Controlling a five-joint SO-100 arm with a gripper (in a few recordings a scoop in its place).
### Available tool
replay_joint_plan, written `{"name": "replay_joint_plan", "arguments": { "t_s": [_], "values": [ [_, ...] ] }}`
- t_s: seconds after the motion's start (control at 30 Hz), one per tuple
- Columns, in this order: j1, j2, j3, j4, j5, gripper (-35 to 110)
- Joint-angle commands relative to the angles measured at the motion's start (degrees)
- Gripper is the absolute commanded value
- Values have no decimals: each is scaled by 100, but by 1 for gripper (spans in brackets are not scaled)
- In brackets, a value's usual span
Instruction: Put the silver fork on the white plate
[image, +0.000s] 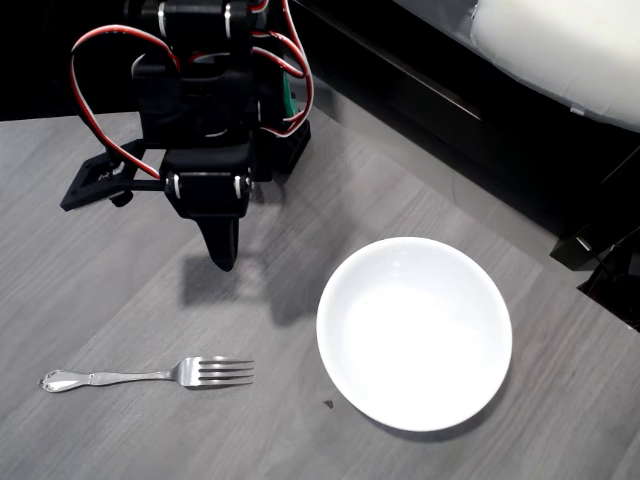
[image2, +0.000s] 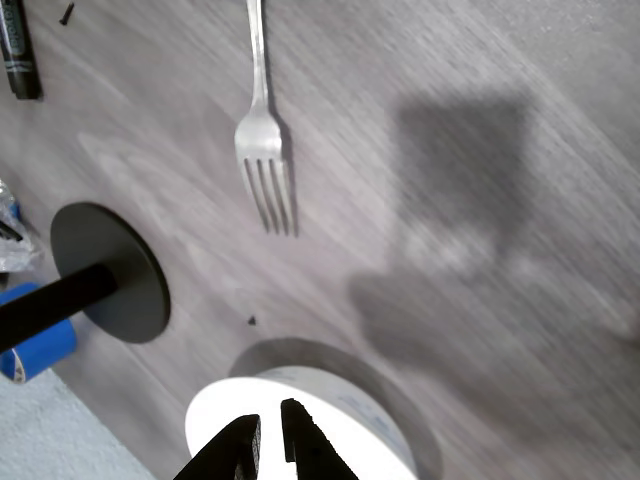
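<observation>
Overhead view, left to right. The fork (image: 150, 376) lies flat on the grey wood-grain surface (image: 90, 300) near the lower left, handle end to the left and tines pointing right toward the plate (image: 414, 332). It is well apart from both the plate and the arm. Above it, at upper left, the black arm (image: 205, 110) with looping red wires reaches down over the surface; the tool (image: 222, 250) points downward in the picture and casts a shadow just below and to its right. A small dark speck (image: 328, 404) sits on the surface just beside the plate's lower left rim. The plate, right of centre, is bare and white. Beyond the surface's far edge at upper right lies a dark area with a pale cushion-like form (image: 560, 50).

Wrist view, left to right. A dark marker-like object (image2: 18, 50) bears writing too blurred to read. Below it stand a black round base with a post (image2: 110, 270) and a blue object (image2: 35, 350). The fork (image2: 262, 150) lies at upper centre, tines toward the camera. The plate (image2: 330, 420) shows at the bottom edge, with the tool (image2: 271, 440) in front of it, its two tips separated by a narrow gap and holding nothing.
</observation>
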Motion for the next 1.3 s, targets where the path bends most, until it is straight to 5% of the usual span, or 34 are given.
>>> {"name": "replay_joint_plan", "arguments": {
  "t_s": [0.0,1.27],
  "values": [
    [-466,3902,4377,-738,325,0],
    [-589,3902,4377,-782,299,0]
  ]
}}
